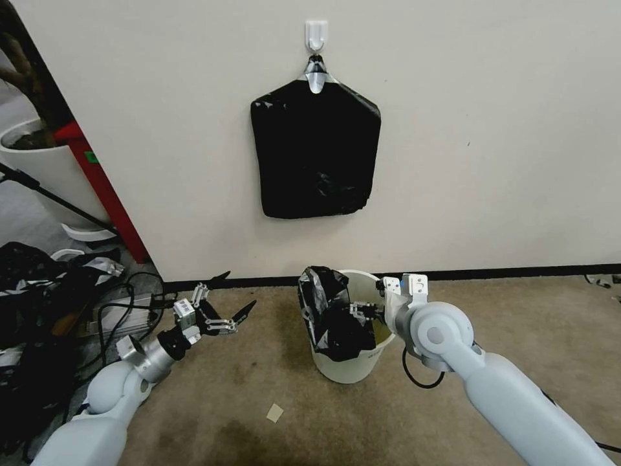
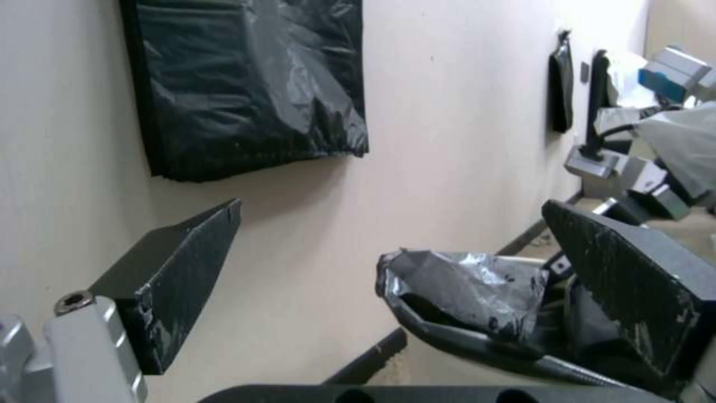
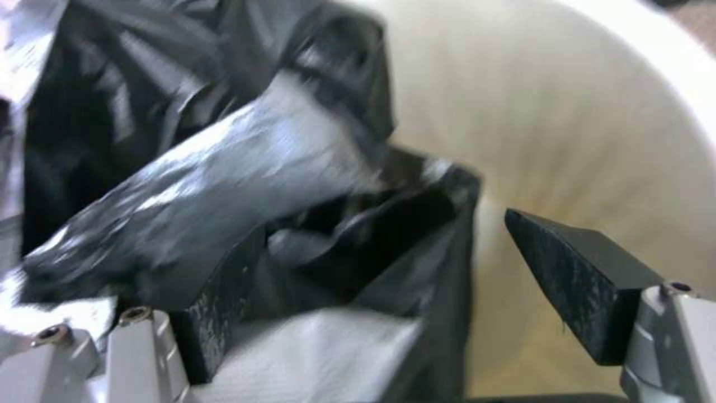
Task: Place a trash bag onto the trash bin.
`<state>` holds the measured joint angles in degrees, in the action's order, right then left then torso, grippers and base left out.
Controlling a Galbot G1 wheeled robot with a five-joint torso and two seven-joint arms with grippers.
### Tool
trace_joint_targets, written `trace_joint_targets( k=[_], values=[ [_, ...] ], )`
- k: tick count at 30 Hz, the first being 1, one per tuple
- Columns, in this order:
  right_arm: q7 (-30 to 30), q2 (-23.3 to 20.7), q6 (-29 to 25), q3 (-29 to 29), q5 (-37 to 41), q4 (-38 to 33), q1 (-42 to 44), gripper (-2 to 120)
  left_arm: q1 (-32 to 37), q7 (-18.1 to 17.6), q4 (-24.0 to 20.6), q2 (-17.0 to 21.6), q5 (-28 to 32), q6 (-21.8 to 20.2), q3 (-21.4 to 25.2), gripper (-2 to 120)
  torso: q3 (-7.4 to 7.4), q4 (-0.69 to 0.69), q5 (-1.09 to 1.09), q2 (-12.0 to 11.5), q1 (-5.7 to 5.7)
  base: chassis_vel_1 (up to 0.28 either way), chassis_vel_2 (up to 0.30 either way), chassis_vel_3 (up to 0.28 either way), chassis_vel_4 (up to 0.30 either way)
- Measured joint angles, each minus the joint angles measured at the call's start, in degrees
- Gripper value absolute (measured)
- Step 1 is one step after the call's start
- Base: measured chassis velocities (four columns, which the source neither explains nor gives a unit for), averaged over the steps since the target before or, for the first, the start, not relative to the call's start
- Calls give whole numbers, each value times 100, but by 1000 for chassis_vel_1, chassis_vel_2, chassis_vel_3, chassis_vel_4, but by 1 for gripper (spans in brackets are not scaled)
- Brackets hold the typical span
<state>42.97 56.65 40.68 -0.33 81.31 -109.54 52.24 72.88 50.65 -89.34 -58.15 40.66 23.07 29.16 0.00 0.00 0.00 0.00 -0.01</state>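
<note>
The cream-white trash bin [image 1: 352, 367] stands on the carpet against the wall. A crinkled black trash bag [image 1: 330, 310] hangs over its left rim and down inside. My right gripper [image 1: 363, 310] reaches into the bin from the right. In the right wrist view this gripper [image 3: 380, 224] is open; the trash bag [image 3: 224, 168] drapes over one finger, the other finger [image 3: 585, 280] is bare before the bin's inner wall [image 3: 589, 112]. My left gripper [image 1: 238, 290] hovers open left of the bin. The left wrist view has the left gripper [image 2: 395, 207] facing the bag [image 2: 470, 285].
A flat black pack of bags [image 1: 315, 152] hangs from a wall hook above the bin. Cables and dark clutter [image 1: 58, 291] cover the floor at left, behind them a white plant pot [image 1: 45, 168]. A paper scrap [image 1: 275, 412] lies on the carpet in front.
</note>
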Motion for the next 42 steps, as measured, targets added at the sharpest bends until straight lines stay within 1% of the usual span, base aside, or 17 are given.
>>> trace_joint_targets(
  k=[4,6,8,11,14,16,20,21,24,26,28,32,35,37,39,41,42],
  values=[
    [-9,84,-4,36,137,26,102,86,-4,-1,25,0,-3,23,4,100,0,-1,0,0,0,0,0,0,0],
    [-25,126,-6,43,138,53,140,82,-7,-2,27,0,-3,28,4,100,0,0,0,0,0,0,0,0,0],
    [-48,164,-9,44,61,84,174,70,-12,-9,27,-5,-3,35,2,100,0,0,0,0,0,0,0,0,0],
    [-55,169,-11,40,-19,94,179,65,-12,-13,27,-9,-3,38,0,100,0,0,0,0,0,0,0,0,0],
    [-55,172,-22,36,-203,103,186,48,-6,-19,27,-13,-5,55,-5,100,0,0,0,0,0,0,0,0,0],
    [-50,173,-25,43,-224,101,191,45,-4,-19,27,-16,-6,62,-5,100,0,0,0,0,1,0,0,0,0],
    [-42,163,-60,74,-274,2,249,28,-4,-22,34,-26,-15,76,-17,100,0,0,0,0,0,0,0,0,0],
    [-42,163,-60,74,-274,2,249,28,-4,-22,34,-26,-15,76,-17,100,0,0,0,0,0,0,0,0,0],
    [-38,147,-147,89,-295,-185,353,12,-15,-28,49,-39,-24,78,-48,100,0,0,0,0,1,0,0,0,0],
    [-37,147,-197,81,-334,-231,396,9,-21,-34,50,-44,-27,78,-61,100,0,0,0,0,1,0,0,0,0],
    [-38,154,-326,54,-417,-295,467,0,-27,-42,50,-51,-29,78,-83,100,0,0,0,0,0,0,0,0,0],
    [-46,179,-538,16,-552,-401,579,0,-36,-63,41,-60,-31,78,-103,100,0,0,0,0,0,0,0,0,0],
    [-148,204,-953,-15,-867,-629,705,0,-38,-118,4,-59,-29,75,-130,100,0,0,0,0,1,0,0,0,0],
    [-182,205,-1003,-18,-920,-670,726,0,-37,-129,-3,-58,-27,73,-135,100,0,0,0,0,1,0,0,0,0],
    [-410,204,-1323,-32,-1326,-993,876,0,0,-375,-120,-48,-19,37,-231,100,0,0,0,0,1,0,0,0,0],
    [-451,204,-1379,-34,-1404,-1061,916,0,17,-501,-163,-43,-31,12,-270,100,0,0,0,0,0,0,0,0,0],
    [-537,212,-1467,-42,-1569,-1176,1003,0,74,-1054,-344,-23,-134,-123,-390,100,0,0,-1,0,1,0,0,0,0]
  ],
)
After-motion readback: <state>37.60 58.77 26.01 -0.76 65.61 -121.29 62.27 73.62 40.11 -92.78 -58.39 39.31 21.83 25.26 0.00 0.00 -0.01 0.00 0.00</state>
